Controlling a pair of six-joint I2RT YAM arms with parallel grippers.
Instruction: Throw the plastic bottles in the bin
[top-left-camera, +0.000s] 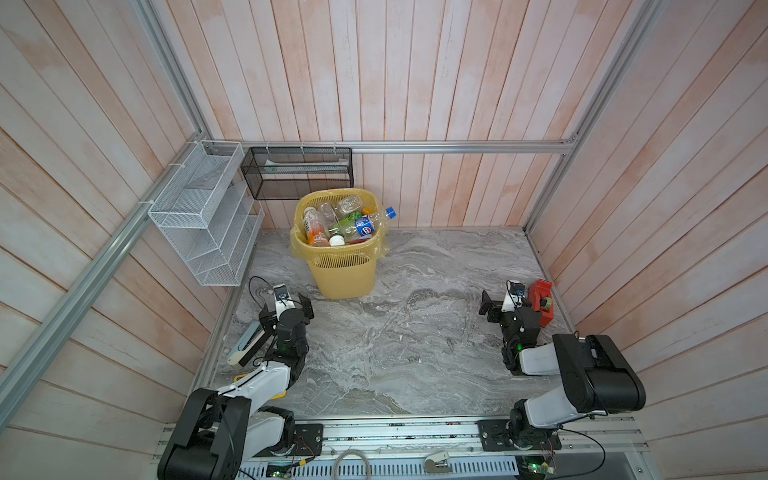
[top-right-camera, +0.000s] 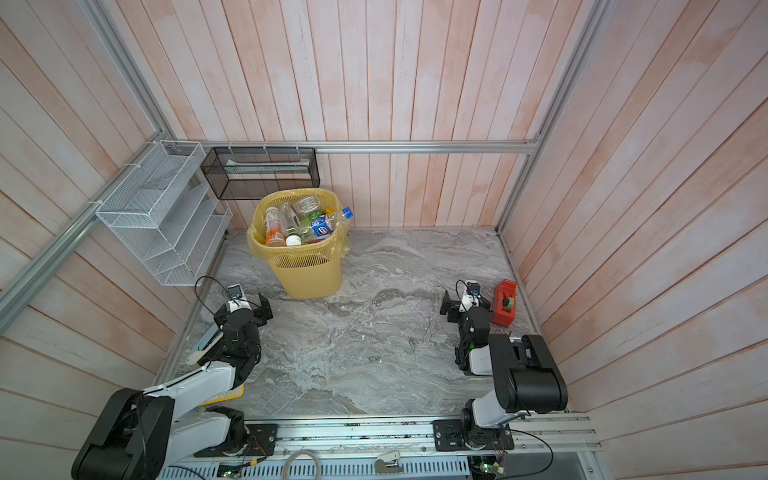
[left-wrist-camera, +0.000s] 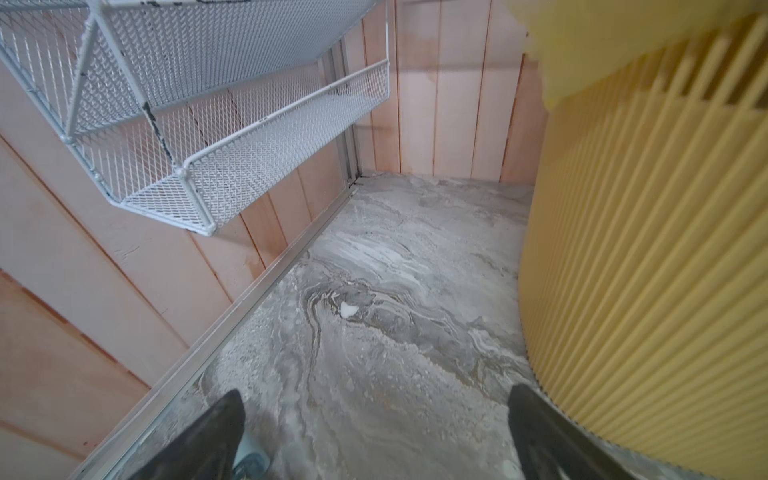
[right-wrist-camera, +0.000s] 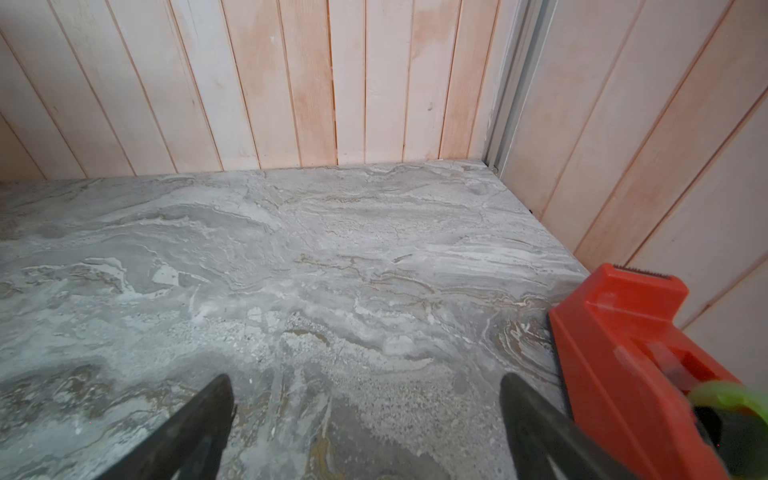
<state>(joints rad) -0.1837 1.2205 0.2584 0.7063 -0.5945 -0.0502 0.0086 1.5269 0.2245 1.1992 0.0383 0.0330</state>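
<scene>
left jaws released beside bin; right jaws released beside red tape dispenser.

The bottles lie in the bin, ahead-right of the left claw; the dispenser sits just right of the right claw.

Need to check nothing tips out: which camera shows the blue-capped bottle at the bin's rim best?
The top views, both alike: the blue-capped bottle lies across the rim of the bin, cap poking outside. The left wrist view shows only the slatted wall of the bin; the right wrist view shows neither.
</scene>
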